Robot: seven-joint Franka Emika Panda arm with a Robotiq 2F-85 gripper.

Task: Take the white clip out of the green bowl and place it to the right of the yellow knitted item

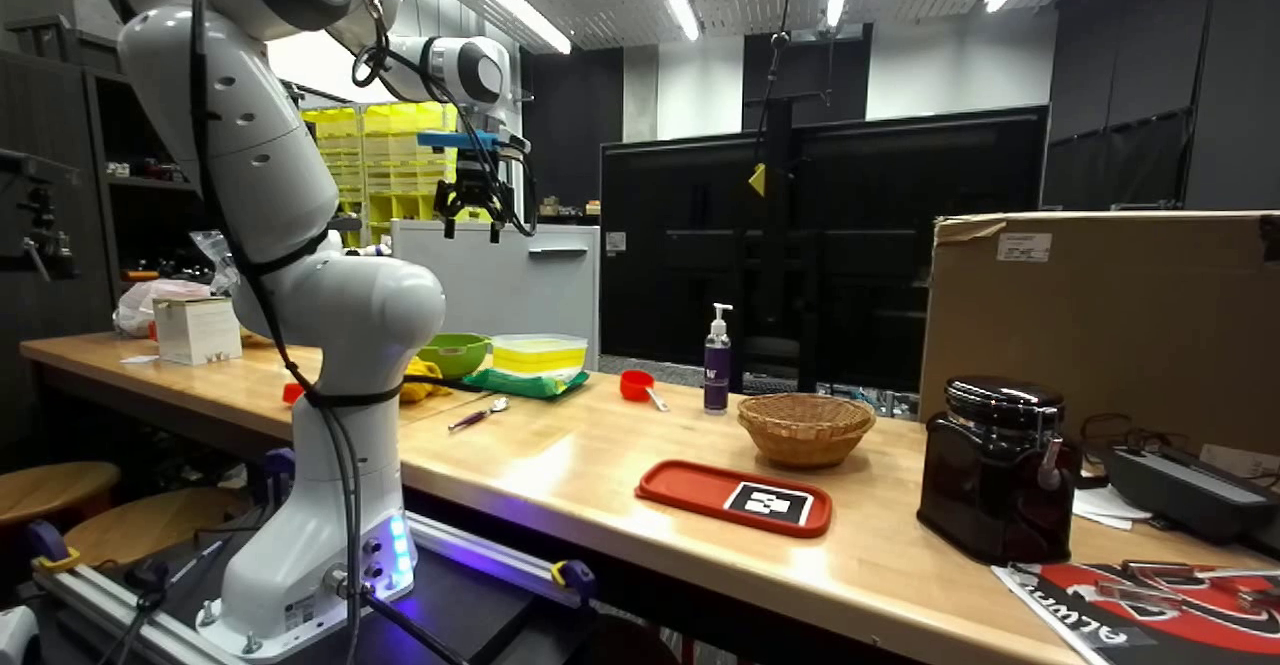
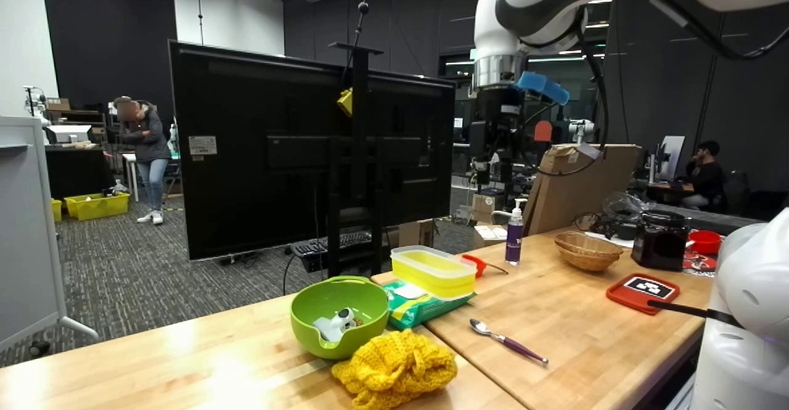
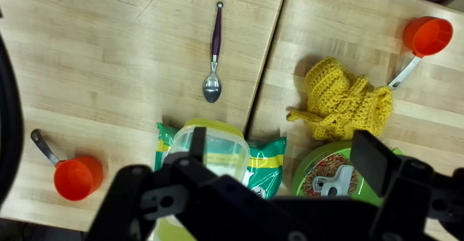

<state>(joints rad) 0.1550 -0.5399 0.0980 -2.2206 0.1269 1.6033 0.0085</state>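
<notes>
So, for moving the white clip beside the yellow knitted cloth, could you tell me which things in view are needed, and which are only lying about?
For the job:
- white clip
- green bowl
- yellow knitted cloth
- gripper

Only lying about:
- spoon
- red cups
- plastic box
- green packet
- pump bottle
- basket
- red tray
- dark jar

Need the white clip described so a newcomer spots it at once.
On the wooden table, find the lime-green bowl beside the yellow knitted item. Inside is the white clip, seen in the wrist view against small brown and red bits. It stands apart from those by being white, smooth, bent and far larger.
</notes>
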